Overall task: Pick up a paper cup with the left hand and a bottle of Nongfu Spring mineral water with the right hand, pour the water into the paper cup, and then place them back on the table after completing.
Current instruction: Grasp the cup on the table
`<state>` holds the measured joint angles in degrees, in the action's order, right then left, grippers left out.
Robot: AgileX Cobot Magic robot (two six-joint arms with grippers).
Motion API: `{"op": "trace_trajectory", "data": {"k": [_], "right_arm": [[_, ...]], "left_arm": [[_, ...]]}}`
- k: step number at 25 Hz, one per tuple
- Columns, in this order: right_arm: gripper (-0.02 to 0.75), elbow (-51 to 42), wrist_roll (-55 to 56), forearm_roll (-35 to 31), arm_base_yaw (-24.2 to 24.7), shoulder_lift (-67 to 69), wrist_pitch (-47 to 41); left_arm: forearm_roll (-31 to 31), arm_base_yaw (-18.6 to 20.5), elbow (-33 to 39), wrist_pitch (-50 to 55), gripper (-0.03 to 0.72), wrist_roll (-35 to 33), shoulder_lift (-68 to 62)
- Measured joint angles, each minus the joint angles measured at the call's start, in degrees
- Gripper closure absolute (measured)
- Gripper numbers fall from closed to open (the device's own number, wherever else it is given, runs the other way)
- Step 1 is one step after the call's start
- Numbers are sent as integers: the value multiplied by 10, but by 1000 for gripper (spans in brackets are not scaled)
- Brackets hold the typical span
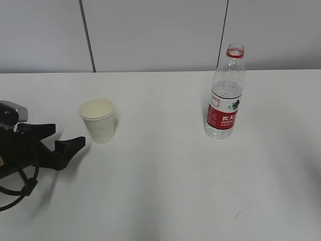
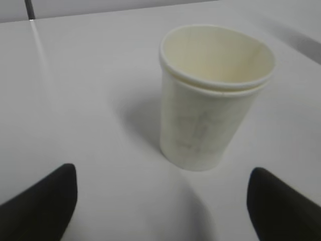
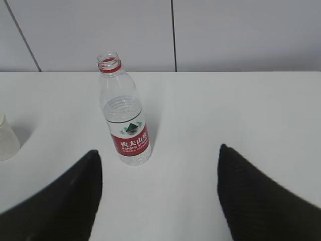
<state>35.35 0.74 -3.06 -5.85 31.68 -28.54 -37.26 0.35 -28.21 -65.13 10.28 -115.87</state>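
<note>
at the far left of your exterior view sits the left hand (image 1: 57,140), its black gripper low over the table (image 1: 165,191) with the silver-grey camera block behind it. its fingers (image 1: 70,146) are spread apart and grasp nothing; in the left wrist view the two dark tips (image 2: 42,206) sit wide at the bottom corners with bare white tabletop between them.

just ahead of those fingers you have the paper cup (image 1: 98,119), upright on the table and near the fingertip but not touching it. the left wrist view shows the cup (image 2: 213,98) right of centre, toward the right tip and further out, with a doubled rim as if two cups are nested; the inside looks cream and you cannot tell whether any liquid is in it.

move right across a stretch of bare table and you reach the bottle (image 1: 225,93), standing upright, well apart from the cup. its cap is off, a red ring circles the neck, and a red label wraps the lower body. the water (image 1: 226,98) is clear and fills it to about the shoulder.

the right hand (image 3: 158,196) does not appear in the exterior view. in the right wrist view its two black fingers (image 3: 253,198) are released and wide apart, holding nothing, with the bottle (image 3: 125,113) standing ahead of them, closer to the left finger, untouched.
</note>
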Motion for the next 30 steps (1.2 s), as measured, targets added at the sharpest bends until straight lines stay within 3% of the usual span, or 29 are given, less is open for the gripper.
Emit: {"op": "trace_trajectory", "data": {"k": [4, 8, 15, 24, 30], "right_arm": [[206, 0, 0, 0, 0, 0, 0], [206, 0, 0, 0, 0, 0, 0], [206, 0, 0, 0, 0, 0, 0], [206, 0, 0, 0, 0, 0, 0], [206, 0, 0, 0, 0, 0, 0]], "left_arm": [[2, -38, -35, 0, 69, 0, -26], [49, -73, -68, 0, 75, -11, -49], [86, -110, -131, -1, 89, -14, -86], [102, -123, -160, 0, 104, -15, -101], [107, -123, -161, 0, 177, -15, -101]]}}
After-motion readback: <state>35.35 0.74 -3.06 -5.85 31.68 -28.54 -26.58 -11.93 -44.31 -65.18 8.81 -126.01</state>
